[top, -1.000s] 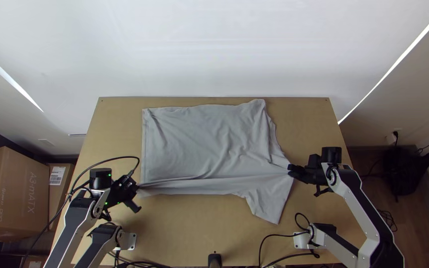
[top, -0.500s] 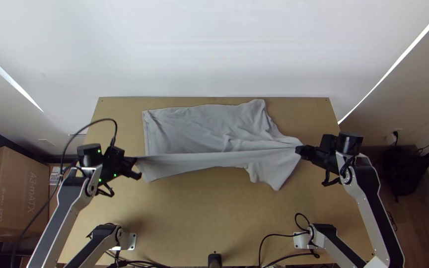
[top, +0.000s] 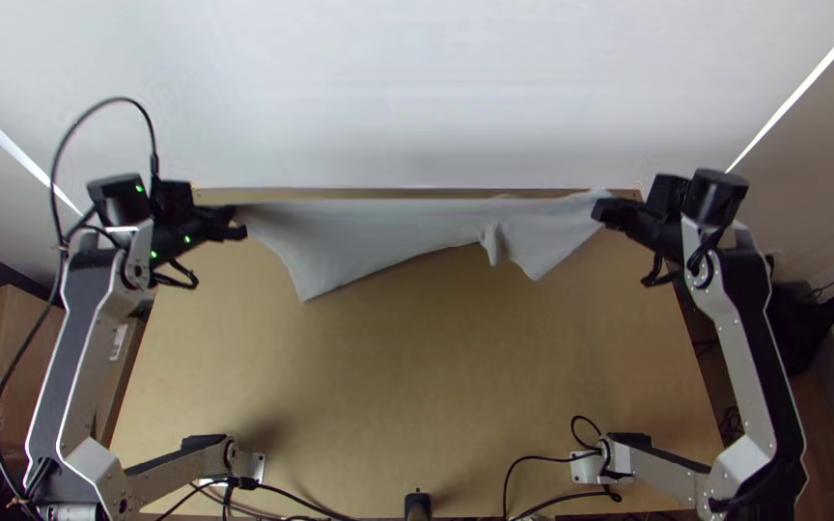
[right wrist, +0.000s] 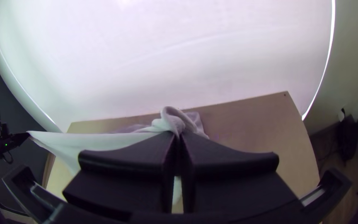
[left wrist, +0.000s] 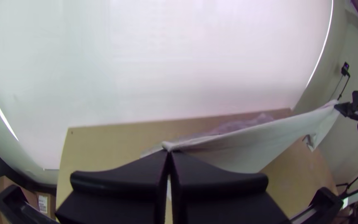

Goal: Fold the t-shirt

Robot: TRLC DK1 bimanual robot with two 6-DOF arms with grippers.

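Step in hand, by judgement: spreading the t-shirt (top: 369, 236) between two grips, ready to be laid down for folding. Handling advised: pull even at both ends, enough to straighten the upper edge without slipping a corner; both grips lowered together, loose cloth touching the tabletop (top: 417, 386) first, then drawn smoothly towards the near edge; release only once flat. Point to watch: the small drooping fold near the right end, liable to land as a crease. Left gripper (top: 237, 222): fingers (left wrist: 121, 178) pressed together on one end of the cloth. Right gripper (top: 602, 210): fingers (right wrist: 125, 164) pinching the other end, bunched at the tips. Between them: cloth stretched across the tabletop's far side, hanging with an uneven lower edge.
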